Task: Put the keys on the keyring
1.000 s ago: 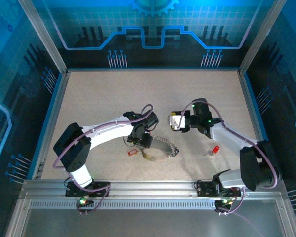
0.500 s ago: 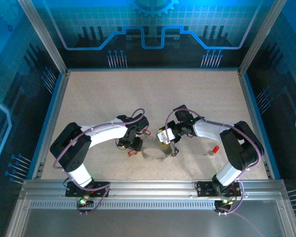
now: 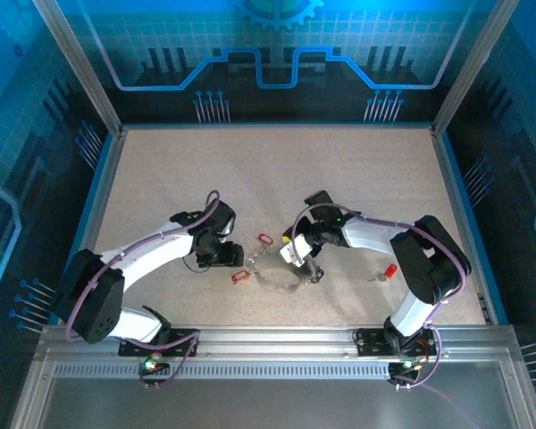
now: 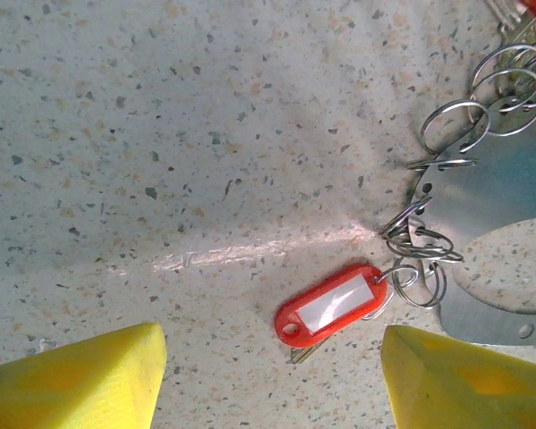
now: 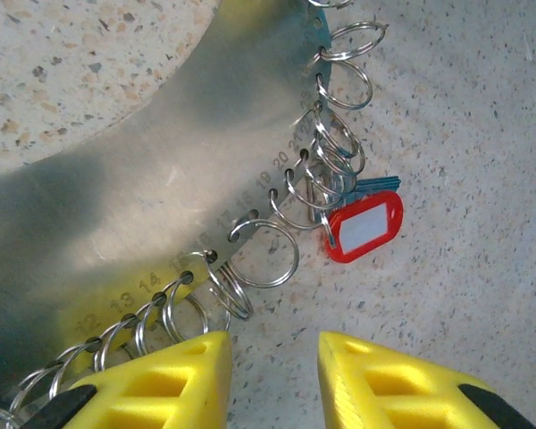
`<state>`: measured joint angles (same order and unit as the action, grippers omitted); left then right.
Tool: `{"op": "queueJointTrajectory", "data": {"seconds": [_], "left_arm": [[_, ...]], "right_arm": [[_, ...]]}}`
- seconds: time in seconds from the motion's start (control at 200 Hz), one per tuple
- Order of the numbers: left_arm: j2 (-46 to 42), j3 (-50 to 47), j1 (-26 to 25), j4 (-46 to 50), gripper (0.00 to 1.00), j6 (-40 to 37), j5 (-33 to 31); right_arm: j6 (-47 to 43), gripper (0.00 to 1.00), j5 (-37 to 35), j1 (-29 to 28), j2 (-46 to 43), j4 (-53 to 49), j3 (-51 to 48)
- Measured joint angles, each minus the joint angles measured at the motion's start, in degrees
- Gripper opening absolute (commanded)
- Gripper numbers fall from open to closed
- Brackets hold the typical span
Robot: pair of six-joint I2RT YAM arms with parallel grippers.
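Observation:
The keyring (image 3: 281, 284) lies on the table between the arms as a flat silver band (image 5: 161, 161) with numbered holes carrying small split rings; its edge also shows in the left wrist view (image 4: 482, 188). A red-tagged key (image 4: 329, 304) lies flat on the table, hooked to a split ring, ahead of my left gripper (image 4: 270, 357), whose fingers stand wide open and empty. In the top view that key (image 3: 239, 276) is just right of the left gripper (image 3: 225, 253). My right gripper (image 5: 272, 357) hovers at the band's ringed edge, fingers narrowly apart with nothing between. Another red-tagged key (image 5: 364, 226) hangs from the rings.
A third red-headed key (image 3: 389, 271) lies loose on the table right of the ring. One red tag (image 3: 265, 239) sits above the ring between the two grippers. Blue walls and metal rails (image 3: 250, 344) fence the speckled table.
The left arm has drawn back to the left, off the ring. The right gripper has swung left and down to the ring's edge, and its fingers have narrowed.

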<state>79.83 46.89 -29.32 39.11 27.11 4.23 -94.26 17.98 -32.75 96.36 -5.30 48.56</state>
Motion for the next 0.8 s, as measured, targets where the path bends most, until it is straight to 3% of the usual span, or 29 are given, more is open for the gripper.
{"op": "queueJointTrajectory", "data": {"seconds": [0.635,0.8], "left_arm": [[-3.21,-3.15,1.05,-2.36,0.59,1.03,4.24],[-3.87,-3.8,1.05,-2.62,0.58,1.07,4.68]], "right_arm": [[-4.22,0.28,-2.67,-2.38,0.83,-1.68,0.59],[-4.55,0.22,-2.93,-2.89,1.16,-2.01,0.79]]}}
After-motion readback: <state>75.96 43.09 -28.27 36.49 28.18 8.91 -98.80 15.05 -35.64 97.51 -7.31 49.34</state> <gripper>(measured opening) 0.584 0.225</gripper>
